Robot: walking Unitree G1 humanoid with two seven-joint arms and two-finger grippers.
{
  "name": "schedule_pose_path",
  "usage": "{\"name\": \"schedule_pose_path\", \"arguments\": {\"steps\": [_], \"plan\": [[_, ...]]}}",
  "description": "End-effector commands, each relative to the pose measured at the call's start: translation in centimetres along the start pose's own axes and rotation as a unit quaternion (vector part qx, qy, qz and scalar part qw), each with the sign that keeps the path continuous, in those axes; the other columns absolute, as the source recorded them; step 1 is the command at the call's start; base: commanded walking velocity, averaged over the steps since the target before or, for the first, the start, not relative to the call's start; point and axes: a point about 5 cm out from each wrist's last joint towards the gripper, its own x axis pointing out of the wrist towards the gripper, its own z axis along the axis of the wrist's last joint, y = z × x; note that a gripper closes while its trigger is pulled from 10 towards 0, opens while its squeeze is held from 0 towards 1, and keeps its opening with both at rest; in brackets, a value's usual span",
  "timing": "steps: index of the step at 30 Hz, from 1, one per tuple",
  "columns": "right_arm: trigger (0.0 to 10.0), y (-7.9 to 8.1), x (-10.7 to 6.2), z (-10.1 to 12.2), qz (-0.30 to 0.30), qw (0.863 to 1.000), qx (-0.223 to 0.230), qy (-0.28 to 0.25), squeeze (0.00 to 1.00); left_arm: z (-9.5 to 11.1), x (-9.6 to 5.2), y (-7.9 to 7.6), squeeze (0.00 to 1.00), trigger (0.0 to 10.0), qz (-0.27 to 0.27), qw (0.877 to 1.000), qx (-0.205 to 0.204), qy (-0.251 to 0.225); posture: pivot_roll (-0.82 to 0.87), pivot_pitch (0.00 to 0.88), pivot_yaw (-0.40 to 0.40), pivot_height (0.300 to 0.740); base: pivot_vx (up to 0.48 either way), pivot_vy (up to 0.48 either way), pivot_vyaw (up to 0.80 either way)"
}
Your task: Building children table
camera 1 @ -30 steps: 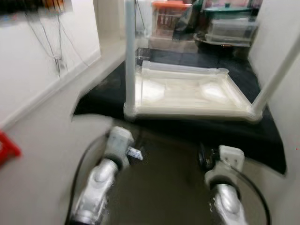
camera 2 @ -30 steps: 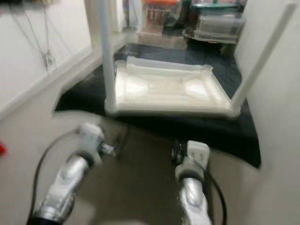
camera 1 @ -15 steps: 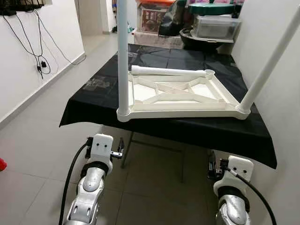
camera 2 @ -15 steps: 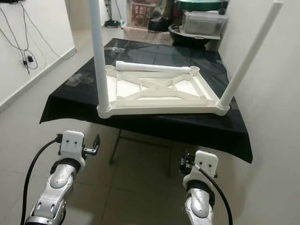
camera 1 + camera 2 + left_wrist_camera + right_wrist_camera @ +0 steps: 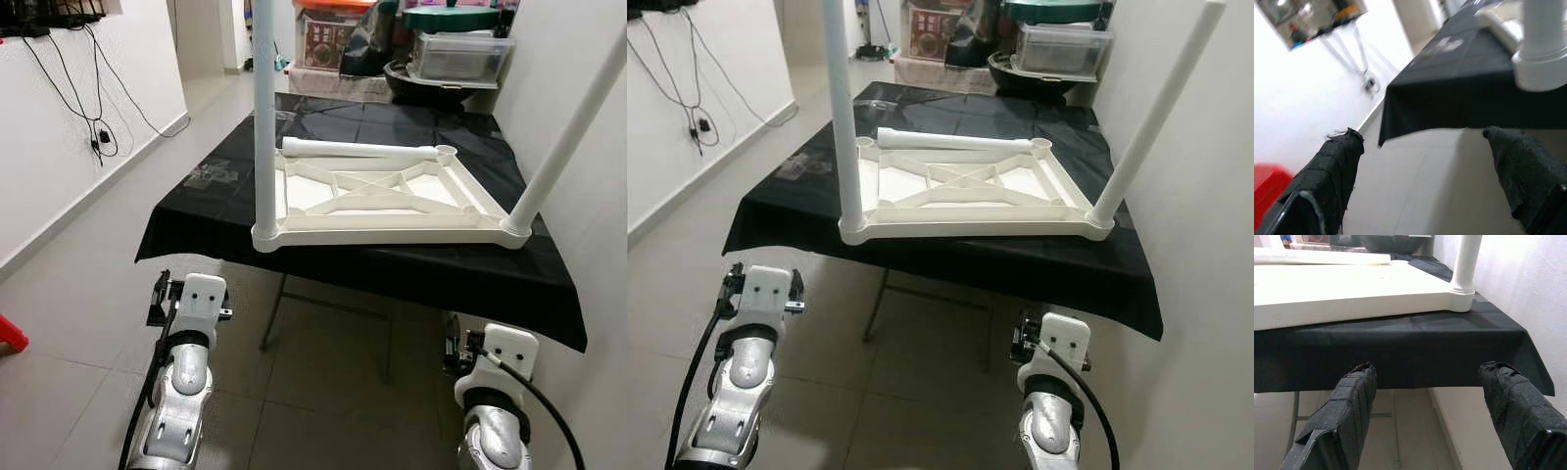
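Observation:
A white plastic children's table top [image 5: 382, 201] lies upside down on a table under a black cloth [image 5: 392, 264]. Two white legs stand in its near corners, one on the left [image 5: 265, 108] and one on the right [image 5: 568, 127]. A loose leg [image 5: 358, 149] lies across the far edge, beside an empty socket [image 5: 446, 152]. Both grippers hang low in front of the cloth's edge. My left gripper [image 5: 1425, 166] is open below the near left corner. My right gripper [image 5: 1427, 396] is open under the near right corner, with nothing between its fingers.
Storage boxes and bins [image 5: 460, 54] are stacked behind the table. A white wall [image 5: 598, 255] runs close along the right side. Cables [image 5: 98, 137] hang on the left wall, and a red object [image 5: 10, 335] sits on the tiled floor at the left. Metal folding legs [image 5: 274, 313] stand under the cloth.
The blur has cleared and the view has shifted slightly. My left wrist has turned, so its fingers now lie on the left of the wrist. The right arm hangs much as before.

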Motion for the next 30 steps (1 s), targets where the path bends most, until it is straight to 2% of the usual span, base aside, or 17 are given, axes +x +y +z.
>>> {"name": "schedule_pose_path", "arguments": {"steps": [1, 3, 4, 6, 8, 9, 10, 11, 13, 17, 22, 23, 24, 25, 26, 29, 30], "plan": [[10.0, -0.1, -0.1, 0.1, -0.007, 1.000, -0.005, 0.000, 0.00, -0.4, 0.3, 0.4, 0.00, 10.0, 0.024, 0.999, 0.013, 0.027, 0.04, 0.000, -0.047, 0.740, 0.000, 0.000, 0.00], [10.0, -0.1, -0.1, 0.1, -0.007, 1.000, -0.005, 0.000, 0.00, -0.5, 0.6, 0.7, 0.00, 10.0, 0.037, 0.998, 0.023, 0.036, 0.04, 0.000, -0.047, 0.740, 0.000, 0.000, 0.00], [10.0, -0.1, -0.1, 0.1, -0.006, 1.000, -0.006, 0.001, 0.00, 0.7, 1.0, 1.0, 0.00, 10.0, 0.053, 0.995, 0.078, -0.026, 0.04, 0.000, -0.046, 0.740, 0.000, 0.000, 0.00], [10.0, -0.1, 0.0, 0.1, -0.005, 1.000, -0.008, 0.001, 0.00, 3.5, 0.8, 0.8, 0.00, 10.0, 0.067, 0.972, 0.159, -0.163, 0.04, 0.000, -0.047, 0.740, 0.000, 0.000, 0.00], [10.0, -0.1, 0.0, 0.1, -0.005, 1.000, -0.008, 0.001, 0.00, 3.5, 0.8, 0.8, 0.00, 10.0, 0.067, 0.972, 0.159, -0.163, 0.04, 0.000, -0.047, 0.740, 0.000, 0.000, 0.00], [10.0, -0.1, 0.0, 0.1, -0.003, 1.000, -0.009, 0.000, 0.00, 4.3, 0.4, 0.5, 0.00, 10.0, 0.067, 0.959, 0.180, -0.207, 0.04, 0.000, -0.050, 0.740, 0.000, 0.000, 0.00], [10.0, -0.1, 0.0, 0.1, -0.003, 1.000, -0.009, 0.000, 0.00, 4.3, 0.4, 0.5, 0.00, 10.0, 0.067, 0.959, 0.180, -0.207, 0.04, 0.000, -0.050, 0.740, 0.000, 0.000, 0.00], [10.0, 0.0, 0.0, 0.1, -0.001, 1.000, -0.011, -0.001, 0.00, 4.8, 0.1, 0.3, 0.00, 10.0, 0.073, 0.951, 0.189, -0.233, 0.04, 0.000, -0.047, 0.740, 0.000, 0.000, 0.00], [10.0, 0.0, 0.0, 0.1, -0.001, 1.000, -0.011, -0.001, 0.00, 4.8, 0.1, 0.3, 0.00, 10.0, 0.073, 0.951, 0.189, -0.233, 0.04, 0.000, -0.047, 0.740, 0.000, 0.000, 0.00], [10.0, 0.1, 0.0, 0.1, -0.001, 1.000, -0.011, 0.001, 0.00, 5.5, -0.3, 0.6, 0.00, 10.0, 0.134, 0.929, 0.219, -0.267, 0.04, 0.000, -0.047, 0.740, 0.000, 0.000, 0.00], [10.0, 0.2, 0.0, 0.1, 0.000, 1.000, -0.011, 0.002, 0.00, 5.0, 0.0, 0.4, 0.00, 10.0, 0.130, 0.936, 0.221, -0.241, 0.05, 0.000, -0.047, 0.740, 0.000, 0.000, 0.00], [10.0, 0.3, 0.0, 0.0, 0.004, 1.000, -0.010, 0.006, 0.00, 2.7, 0.4, -1.1, 0.00, 10.0, 0.016, 0.984, 0.132, -0.119, 0.05, 0.000, -0.045, 0.740, 0.000, 0.000, 0.00], [10.0, 0.3, 0.0, 0.0, 0.004, 1.000, -0.010, 0.006, 0.00, 2.7, 0.4, -1.1, 0.00, 10.0, 0.016, 0.984, 0.132, -0.119, 0.05, 0.000, -0.045, 0.740, 0.000, 0.000, 0.00], [10.0, 0.3, 0.1, -0.1, 0.006, 1.000, -0.010, 0.007, 0.00, 2.1, 0.3, -1.7, 0.00, 10.0, -0.024, 0.990, 0.100, -0.093, 0.05, 0.000, -0.045, 0.740, 0.000, 0.000, 0.00], [10.0, 0.4, 0.1, -0.1, 0.008, 1.000, -0.010, 0.008, 0.00, 1.7, 0.2, -2.1, 0.00, 10.0, -0.050, 0.992, 0.084, -0.084, 0.05, 0.000, -0.045, 0.740, 0.000, 0.000, 0.00], [10.0, 0.4, 0.1, -0.1, 0.010, 1.000, -0.010, 0.010, 0.00, 1.6, 0.0, -2.3, 0.00, 10.0, -0.063, 0.991, 0.079, -0.087, 0.05, 0.000, -0.045, 0.740, 0.000, 0.000, 0.00], [10.0, 0.5, 0.1, -0.2, 0.013, 1.000, -0.008, 0.013, 0.00, 1.4, -0.2, -2.8, 0.00, 10.0, -0.088, 0.991, 0.057, -0.078, 0.05, 0.000, -0.045, 0.740, 0.000, 0.000, 0.00]]}}
